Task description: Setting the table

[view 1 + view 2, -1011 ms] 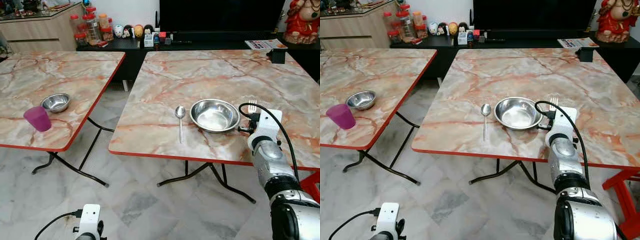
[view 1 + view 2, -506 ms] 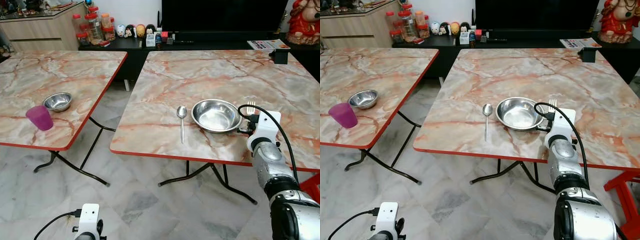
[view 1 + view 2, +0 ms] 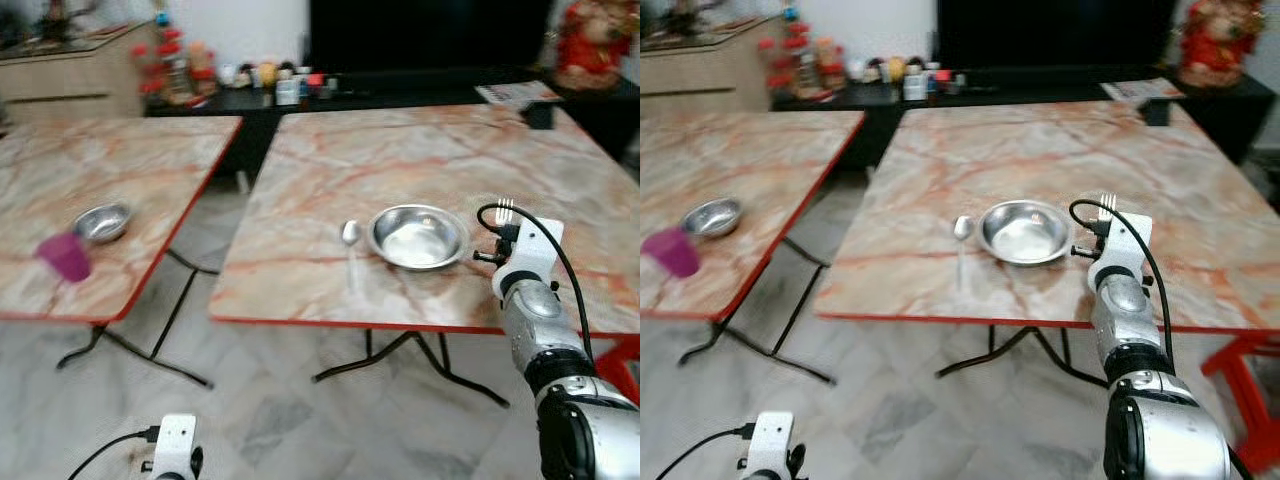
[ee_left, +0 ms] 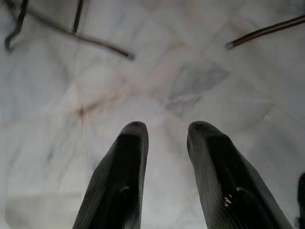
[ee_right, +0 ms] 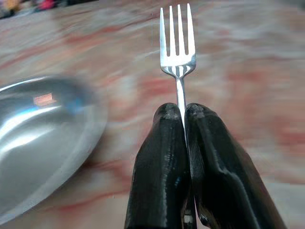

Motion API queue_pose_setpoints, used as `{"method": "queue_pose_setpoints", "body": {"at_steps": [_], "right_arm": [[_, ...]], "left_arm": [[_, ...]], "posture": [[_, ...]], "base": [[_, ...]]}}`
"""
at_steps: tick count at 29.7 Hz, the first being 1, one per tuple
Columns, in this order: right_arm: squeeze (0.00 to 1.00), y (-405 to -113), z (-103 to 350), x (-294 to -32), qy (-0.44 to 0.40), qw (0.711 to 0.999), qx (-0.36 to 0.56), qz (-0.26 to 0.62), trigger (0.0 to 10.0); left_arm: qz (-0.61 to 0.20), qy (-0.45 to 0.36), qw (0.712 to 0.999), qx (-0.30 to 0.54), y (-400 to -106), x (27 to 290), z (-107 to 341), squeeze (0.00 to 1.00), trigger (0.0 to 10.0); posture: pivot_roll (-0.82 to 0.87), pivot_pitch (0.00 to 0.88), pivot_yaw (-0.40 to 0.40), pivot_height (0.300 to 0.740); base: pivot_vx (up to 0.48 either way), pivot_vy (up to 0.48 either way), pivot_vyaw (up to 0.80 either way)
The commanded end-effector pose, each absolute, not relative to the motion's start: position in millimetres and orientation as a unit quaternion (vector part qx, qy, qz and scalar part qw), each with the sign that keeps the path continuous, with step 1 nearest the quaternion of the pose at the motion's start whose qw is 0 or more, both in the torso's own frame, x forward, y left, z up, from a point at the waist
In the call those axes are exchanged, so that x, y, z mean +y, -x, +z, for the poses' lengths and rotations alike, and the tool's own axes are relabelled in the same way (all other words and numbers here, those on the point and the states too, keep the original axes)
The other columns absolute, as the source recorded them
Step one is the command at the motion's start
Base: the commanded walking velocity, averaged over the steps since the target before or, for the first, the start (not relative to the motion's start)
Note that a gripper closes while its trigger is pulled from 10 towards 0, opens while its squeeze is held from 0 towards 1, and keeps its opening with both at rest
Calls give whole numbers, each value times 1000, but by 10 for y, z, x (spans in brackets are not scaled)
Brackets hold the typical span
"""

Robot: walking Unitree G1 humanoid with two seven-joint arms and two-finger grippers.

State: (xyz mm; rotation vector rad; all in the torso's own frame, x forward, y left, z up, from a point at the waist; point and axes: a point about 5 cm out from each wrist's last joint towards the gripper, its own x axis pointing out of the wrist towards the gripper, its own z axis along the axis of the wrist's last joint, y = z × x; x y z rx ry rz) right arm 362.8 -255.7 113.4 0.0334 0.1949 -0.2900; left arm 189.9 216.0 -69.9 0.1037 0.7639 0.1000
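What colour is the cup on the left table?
Purple-magenta, a plastic-looking cup beside the small steel bowl; the left eye view shows it best, though blurred.

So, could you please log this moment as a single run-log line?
right gripper: shut on fork, right of steel bowl | spoon: left of bowl | left gripper: open, idle above floor

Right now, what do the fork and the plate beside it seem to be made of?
The fork, pinched in the right gripper, looks like polished steel: bright silver tines with sharp highlights. The plate also appears to be stainless steel, shiny and mirror-like, reflecting light on its rim.
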Motion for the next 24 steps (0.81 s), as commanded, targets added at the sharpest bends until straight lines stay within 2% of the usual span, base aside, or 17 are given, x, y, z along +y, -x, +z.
{"method": "queue_pose_setpoints", "body": {"at_steps": [1, 19, 24], "right_arm": [[0, -3633, 1170, -2591, -22, 984, 87, -151, 10000], [0, -3638, 1182, -2578, -19, 985, 77, -153, 10000], [0, -3640, 1163, -2534, -15, 986, 79, -144, 10000]], "left_arm": [[48, -50, 927, 368, -1934, 2148, -683, 0, 10000], [50, -48, 927, 368, -1924, 2150, -687, 0, 10000], [52, -40, 929, 364, -1925, 2149, -683, 0, 10000]], "posture": [[-77, 0, 56, 740], [-73, 0, 52, 740], [-71, 0, 52, 740]], "base": [[375, 0, 0], [375, 0, 0], [0, 0, 0]]}}
